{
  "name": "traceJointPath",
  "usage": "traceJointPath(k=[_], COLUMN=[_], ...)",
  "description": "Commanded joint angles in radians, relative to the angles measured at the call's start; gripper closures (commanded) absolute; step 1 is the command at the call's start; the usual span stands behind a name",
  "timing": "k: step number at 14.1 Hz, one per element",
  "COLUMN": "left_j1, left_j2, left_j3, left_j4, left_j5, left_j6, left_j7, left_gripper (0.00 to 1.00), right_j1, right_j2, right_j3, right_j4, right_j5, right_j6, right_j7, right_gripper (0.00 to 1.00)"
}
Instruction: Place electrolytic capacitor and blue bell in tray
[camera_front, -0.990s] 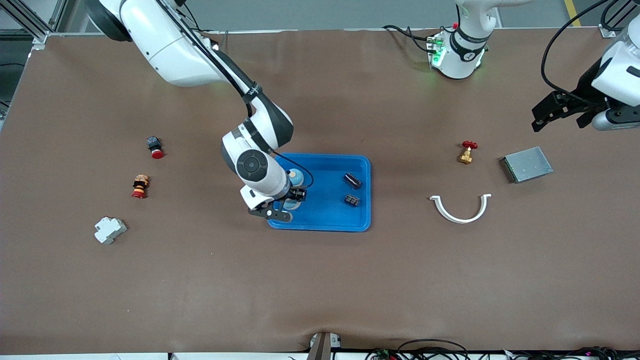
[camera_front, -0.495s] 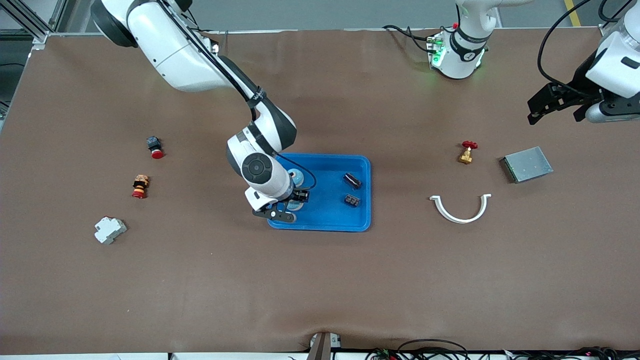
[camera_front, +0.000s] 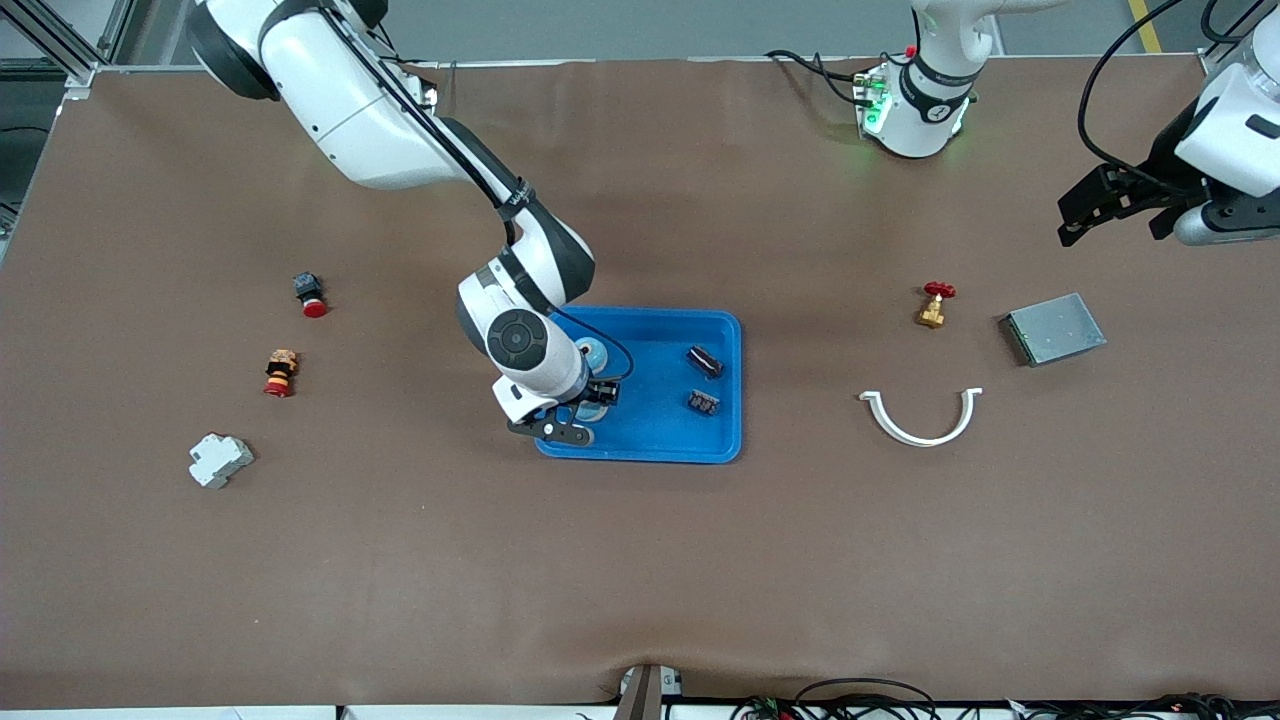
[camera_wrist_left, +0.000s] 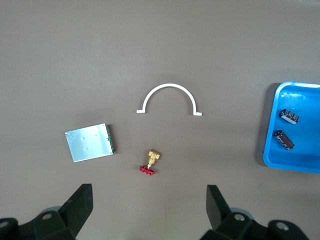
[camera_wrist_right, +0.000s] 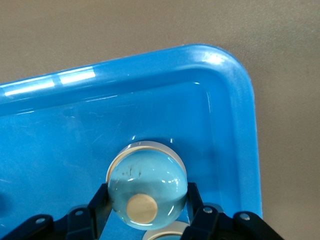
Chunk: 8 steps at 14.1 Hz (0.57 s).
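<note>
Two black cylindrical capacitors (camera_front: 704, 362) already lie in the shallow bright-blue plastic tray (camera_front: 722, 440), and the right gripper (camera_wrist_right: 147, 212) has its fingers clamped on the pale-blue domed bell (camera_wrist_right: 146, 192) low inside it, only release left, while the left gripper (camera_wrist_left: 150, 200) waits wide-fingered over the brown surface (camera_front: 640, 560).

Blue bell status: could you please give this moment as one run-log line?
right end effector: shut on blue bell, low inside tray | capacitors: two in tray | left end effector: open, waiting above table
</note>
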Motion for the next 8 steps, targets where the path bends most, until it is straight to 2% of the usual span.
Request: traceJointPath(k=[1,2,4,8], left_j1=[0.001,0.003,0.003,0.007], left_j2=[0.016,0.017,0.017,0.025], left_j3=[-0.006,-0.005,-0.005,0.006], left_j4=[0.021,0.023,0.029,0.041], left_j5=[0.017,0.02,0.023,0.023], left_j6=[-0.025,-0.025,-0.025,-0.025], left_j7=[-0.01,-0.005,0.0,0.012], left_gripper=[0.0,0.0,0.0,0.0], right_j1=[0.011,0.011,0.008,0.008], right_j2=[0.012,0.011,0.008,-0.003], right_j3=[-0.01,-0.01,-0.011,-0.011], right_j4=[0.028,0.028,0.028,0.028], right_j5=[-0.013,-0.018,-0.019,-0.018], right_j6=[-0.004,-0.004,-0.006,-0.018], right_j7=[0.001,0.0,0.0,-0.003], right_gripper=[0.75,0.6,0.0,0.0])
